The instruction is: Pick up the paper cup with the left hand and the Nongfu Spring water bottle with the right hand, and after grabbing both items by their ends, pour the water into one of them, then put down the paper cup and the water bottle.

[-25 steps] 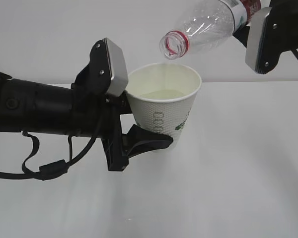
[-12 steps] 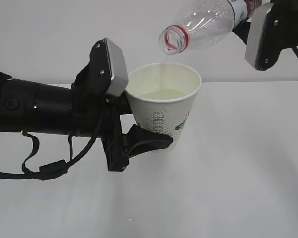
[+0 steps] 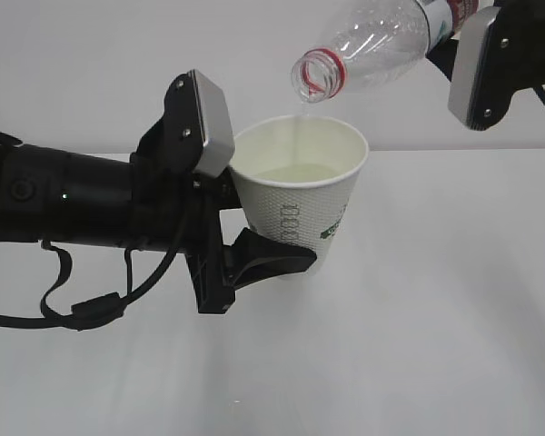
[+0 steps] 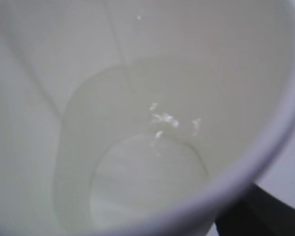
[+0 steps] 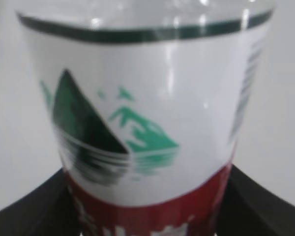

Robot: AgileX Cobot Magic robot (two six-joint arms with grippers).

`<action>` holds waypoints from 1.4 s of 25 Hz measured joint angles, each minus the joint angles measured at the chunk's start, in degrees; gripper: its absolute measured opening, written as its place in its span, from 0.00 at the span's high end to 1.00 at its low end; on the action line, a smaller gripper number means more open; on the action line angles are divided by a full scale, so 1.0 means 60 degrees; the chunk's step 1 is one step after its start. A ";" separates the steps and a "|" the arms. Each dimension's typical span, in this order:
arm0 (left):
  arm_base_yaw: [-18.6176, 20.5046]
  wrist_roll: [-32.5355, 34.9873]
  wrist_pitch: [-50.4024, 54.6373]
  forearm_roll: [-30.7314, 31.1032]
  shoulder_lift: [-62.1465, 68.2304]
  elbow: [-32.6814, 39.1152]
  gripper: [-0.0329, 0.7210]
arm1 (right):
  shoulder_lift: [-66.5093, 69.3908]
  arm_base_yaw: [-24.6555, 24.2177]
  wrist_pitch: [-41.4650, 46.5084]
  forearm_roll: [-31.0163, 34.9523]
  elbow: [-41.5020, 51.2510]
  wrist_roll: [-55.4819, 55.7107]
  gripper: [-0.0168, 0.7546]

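Note:
The white paper cup (image 3: pixel 302 202) hangs upright above the table, and my left gripper (image 3: pixel 293 243) is shut on its lower part, one black finger (image 3: pixel 274 260) across the front. Pale water (image 3: pixel 295 172) pools inside it. In the left wrist view the cup's cream inside (image 4: pixel 88 59) fills the frame, with the pool (image 4: pixel 147 187) at the bottom. The capless Nongfu Spring water bottle (image 3: pixel 381 41) is tilted mouth-down, its mouth just above the cup's rim, and a faint thin stream (image 3: pixel 299 116) falls into the cup. My right gripper (image 3: pixel 447 27) is shut on its labelled end (image 5: pixel 147 123).
A white table (image 3: pixel 436 318) lies below both arms, with a plain white wall (image 3: pixel 91 54) behind it. A black cable (image 3: pixel 82 313) loops under the left arm. The right gripper's grey block (image 3: pixel 477 73) sits at the top right edge.
The bottle has risen slightly. The cup and the left arm have stayed still.

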 joint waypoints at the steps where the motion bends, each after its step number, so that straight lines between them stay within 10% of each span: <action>1: 0.0000 0.0000 0.0000 0.0000 0.0000 0.0000 0.29 | 0.0000 0.0000 0.0000 0.0000 0.0000 0.0001 0.31; 35: 0.0000 0.0000 0.0015 0.0000 0.0000 0.0000 0.29 | 0.0000 0.0000 -0.0059 0.0031 0.0000 -0.0098 0.31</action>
